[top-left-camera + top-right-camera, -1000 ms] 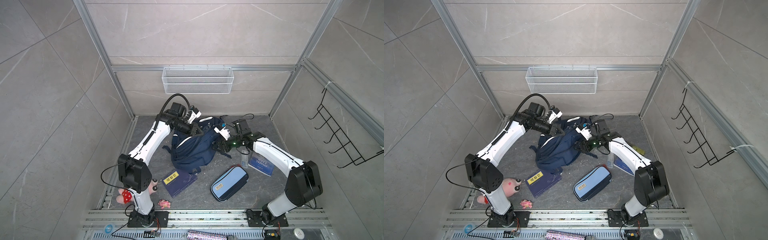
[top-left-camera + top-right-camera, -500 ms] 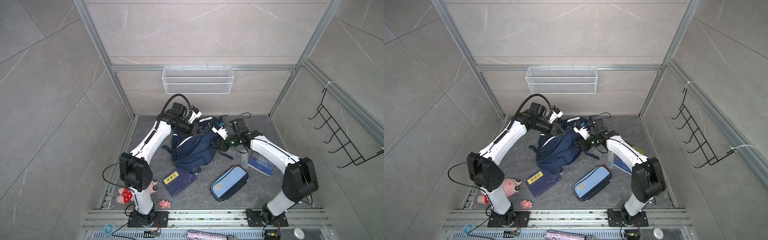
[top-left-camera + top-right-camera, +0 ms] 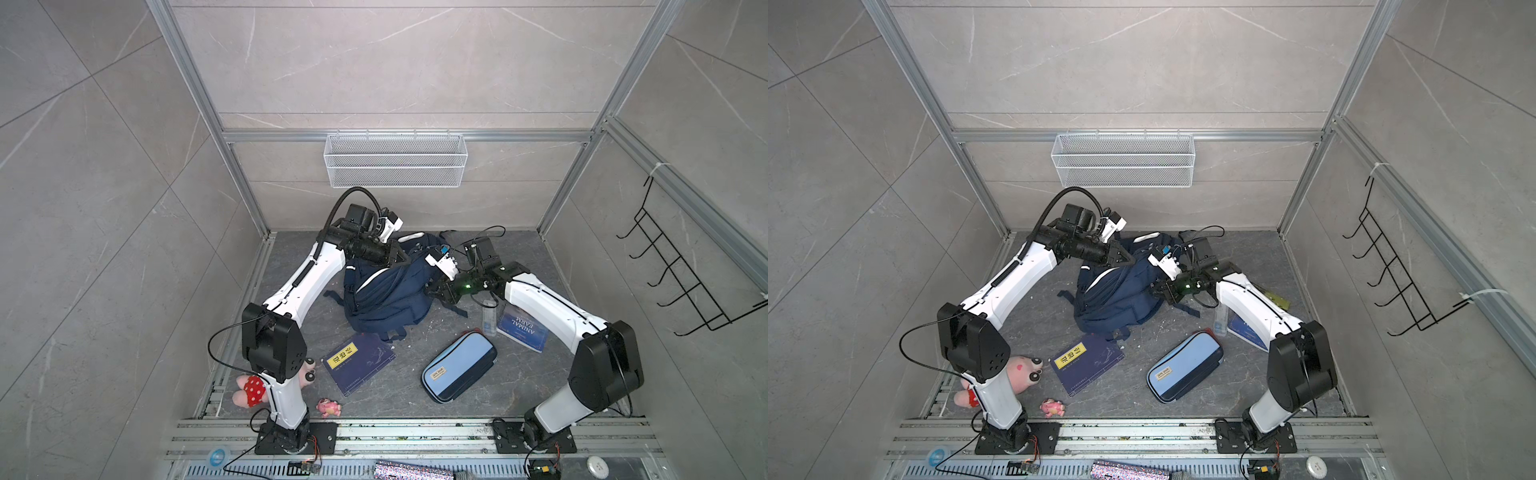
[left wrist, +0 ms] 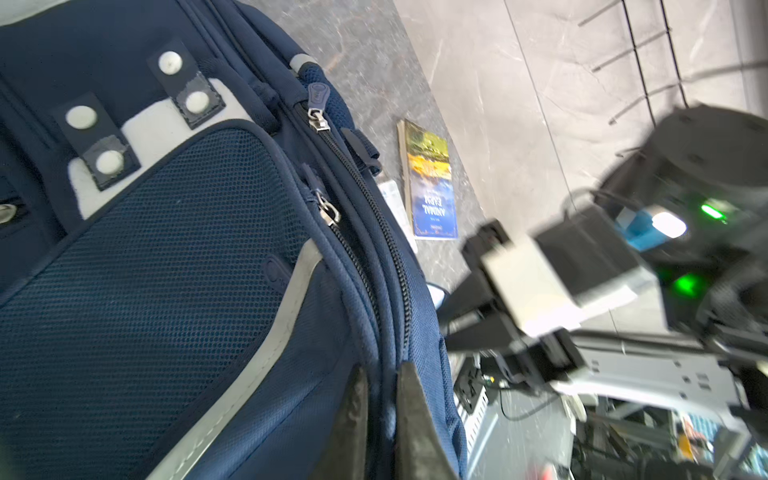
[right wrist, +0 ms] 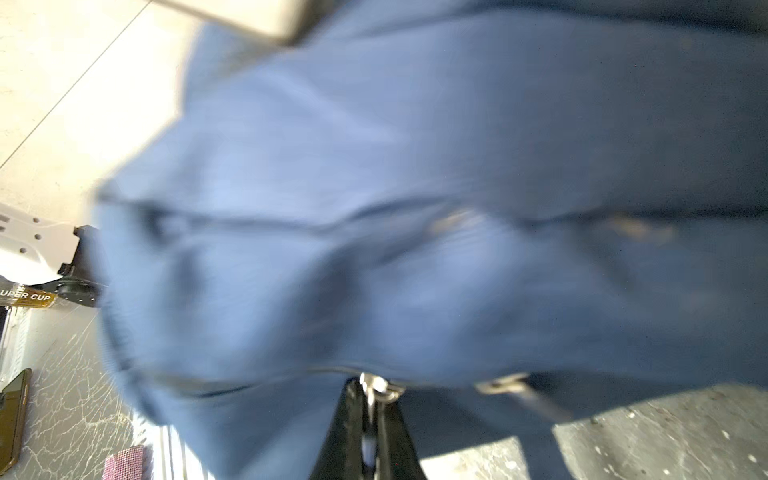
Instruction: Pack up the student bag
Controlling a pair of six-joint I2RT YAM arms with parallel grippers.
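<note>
While the left claw (image 4: pixel 383 372) was clenched on a piped seam (image 4: pixel 388 316) of the student bag (image 3: pixel 386 291), lying mid-frame on the worktop (image 3: pixel 532 386), the right claw (image 5: pixel 371 392) gripped a metal zip pull (image 5: pixel 375 382), seemingly to brace the fabric taut so the zip could run.

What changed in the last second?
Right gripper closed on what looks like a zip pull of the student bag; its arm barely moved. Left gripper stayed shut, pinching the bag's seam. The bag's front part shifted slightly back and to the right; pencil case and dark blue book stayed put.
</note>
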